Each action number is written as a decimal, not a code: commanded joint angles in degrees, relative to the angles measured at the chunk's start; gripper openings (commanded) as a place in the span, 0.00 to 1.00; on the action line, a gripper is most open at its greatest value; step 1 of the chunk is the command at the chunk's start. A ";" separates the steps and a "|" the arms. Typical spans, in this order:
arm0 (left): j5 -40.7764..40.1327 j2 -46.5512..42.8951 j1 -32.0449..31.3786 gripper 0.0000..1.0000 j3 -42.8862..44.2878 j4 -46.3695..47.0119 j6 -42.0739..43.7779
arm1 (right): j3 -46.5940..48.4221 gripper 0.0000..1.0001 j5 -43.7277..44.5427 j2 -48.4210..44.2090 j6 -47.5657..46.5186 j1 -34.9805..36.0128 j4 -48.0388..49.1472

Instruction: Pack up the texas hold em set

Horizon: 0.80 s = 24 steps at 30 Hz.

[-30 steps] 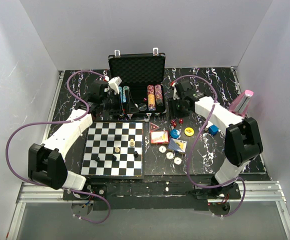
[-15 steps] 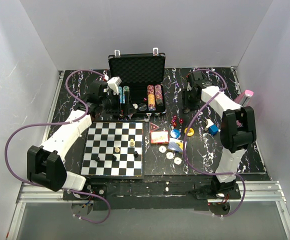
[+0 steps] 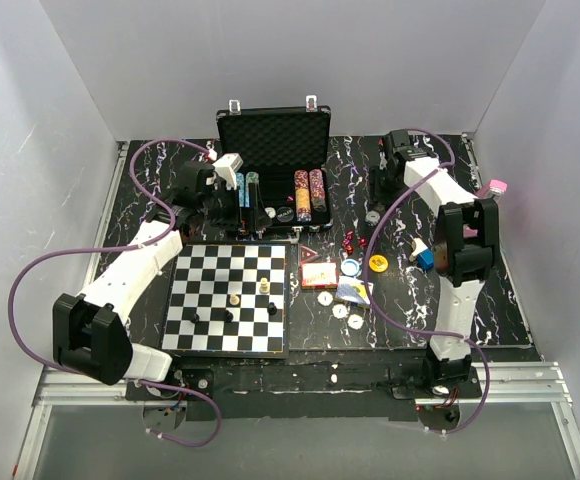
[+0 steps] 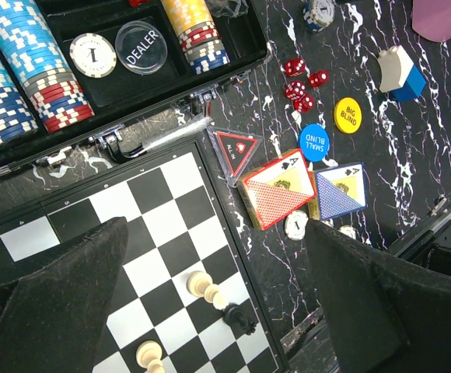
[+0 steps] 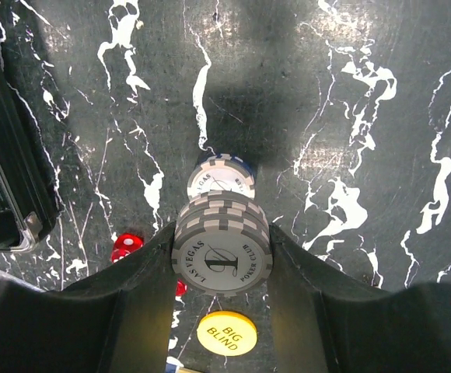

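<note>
Chips [image 5: 222, 260] clamped in right gripper [image 5: 222, 241] at two o'clock — left gripper [image 4: 216, 229] held wide apart at eleven, by case [image 3: 273, 130]

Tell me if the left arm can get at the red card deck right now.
Probably yes. The left end effector is open and empty above the chessboard edge, and the red card deck lies uncovered just beside the board. The clear triangular marker crowds one corner, and the blue deck crowds the right side.

The open black briefcase [image 3: 273, 135] holds poker chips [image 3: 310, 193]. The chessboard [image 3: 228, 298] lies before it, with card decks [image 3: 319, 274] and red dice [image 3: 355, 241] front-right. The left gripper [image 3: 232, 168] hovers over its left end, and the right gripper [image 3: 395, 158] is to its right.
</note>
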 commanded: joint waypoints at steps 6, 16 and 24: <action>0.49 -1.42 0.21 0.98 -0.17 0.29 0.48 | -0.28 0.01 -1.02 -2.21 -2.33 0.56 -0.24; 13.05 7.71 0.21 0.98 2.81 7.14 -12.08 | -12.15 0.01 -10.52 -17.16 -17.01 12.14 5.40; 18.86 15.19 0.21 0.98 5.46 9.34 -16.66 | -10.31 0.01 -13.51 -20.06 -20.79 21.55 -0.40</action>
